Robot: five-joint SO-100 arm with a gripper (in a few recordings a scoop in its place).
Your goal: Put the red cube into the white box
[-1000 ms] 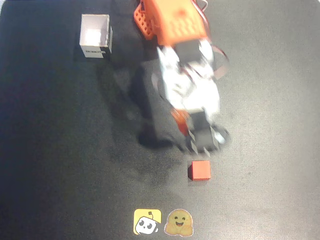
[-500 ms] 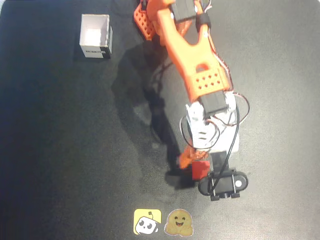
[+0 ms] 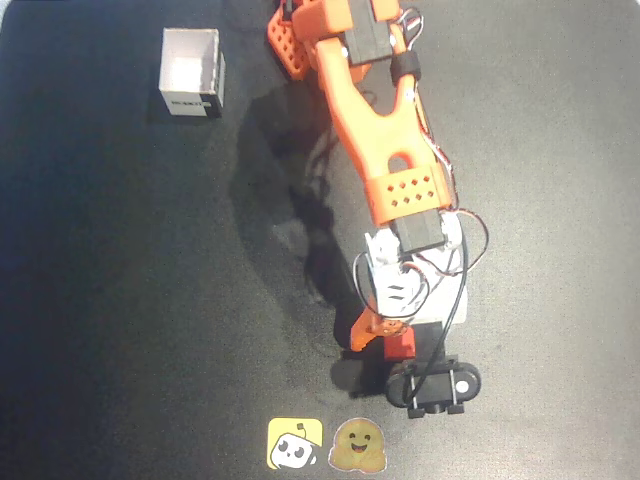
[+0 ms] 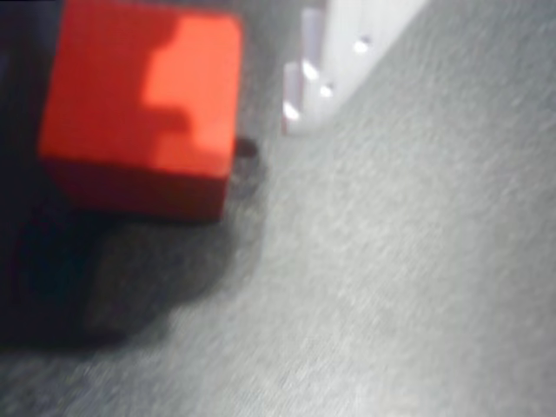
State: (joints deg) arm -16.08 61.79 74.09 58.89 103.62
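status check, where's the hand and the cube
Hand down at red cube, grip unclear. Cube on mat. White box far off, empty. Path clear.

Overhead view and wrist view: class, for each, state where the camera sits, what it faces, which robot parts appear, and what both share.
Overhead view: fixed above, looking straight down on the dark table; the orange arm reaches from the top edge down to the red cube; the white box sits top left.
Wrist view: rides on the arm, close to the table; one pale finger at top.
Shared: the red cube and the table.
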